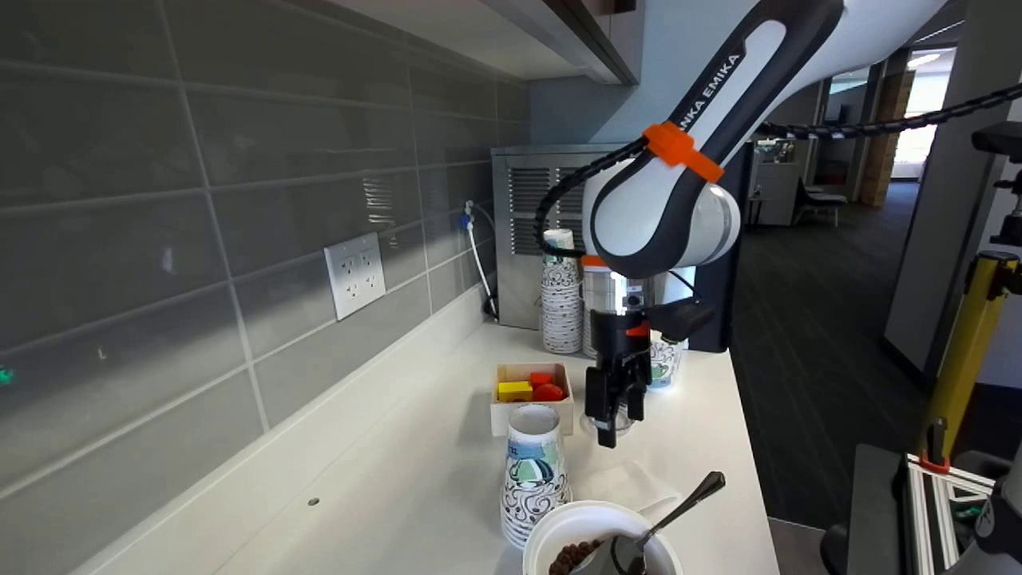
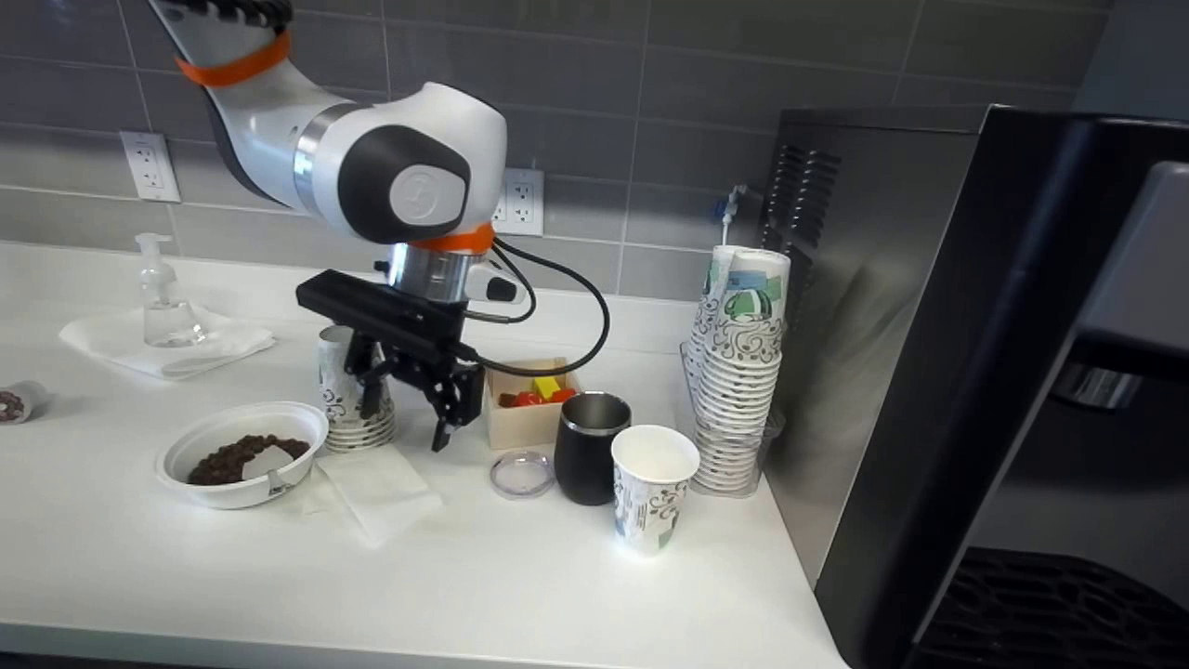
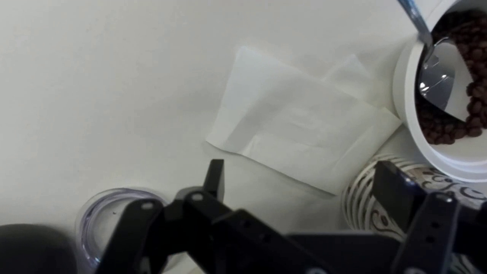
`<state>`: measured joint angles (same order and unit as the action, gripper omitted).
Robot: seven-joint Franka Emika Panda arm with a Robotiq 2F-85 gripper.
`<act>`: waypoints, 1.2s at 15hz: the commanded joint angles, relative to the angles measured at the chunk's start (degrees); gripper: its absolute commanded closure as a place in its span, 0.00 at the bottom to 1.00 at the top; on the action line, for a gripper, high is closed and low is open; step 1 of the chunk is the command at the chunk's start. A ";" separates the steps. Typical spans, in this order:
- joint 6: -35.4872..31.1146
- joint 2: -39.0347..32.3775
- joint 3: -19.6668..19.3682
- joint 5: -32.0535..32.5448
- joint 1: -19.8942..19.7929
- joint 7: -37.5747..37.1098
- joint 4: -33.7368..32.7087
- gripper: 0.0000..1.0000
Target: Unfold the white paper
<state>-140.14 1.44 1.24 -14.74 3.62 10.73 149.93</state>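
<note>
I hold my fingers [image 3: 216, 177] spread wide above the table [image 2: 520, 595], nothing between them, while the white paper [image 3: 296, 125] lies below, one corner at or just beside the white bowl [image 3: 404, 89], another just beside the stack of paper cups [image 1: 533, 471]. I expect it to handle like a napkin: almost weightless, limp, quick to crease or tear, and likely to skid rather than unfold if I push on it. I would take the edge that faces the clear lid [image 2: 522, 475], where a thin shadow underneath suggests a slight lift, and pinch lightly for the top layer alone, though I cannot tell which edges are folds. A smaller flap [image 3: 352, 74] juts out on the bowl's side; whether it belongs to the same sheet, I can't tell. The paper is matte, softly wrinkled, roughly four-sided. Its neighbours look harder: the bowl smooth and round, holding dark brown pellets [image 3: 477, 99] and a shiny metal spoon [image 1: 679, 511]; the lid a see-through disc; the tumbler [image 2: 587, 465] black and rounded with a bright rim.
</note>
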 commanded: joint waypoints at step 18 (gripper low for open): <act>-9.49 -6.82 3.60 -3.37 -3.38 2.72 2.37 0.85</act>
<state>-149.46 -8.90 4.02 -16.67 1.18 12.63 150.52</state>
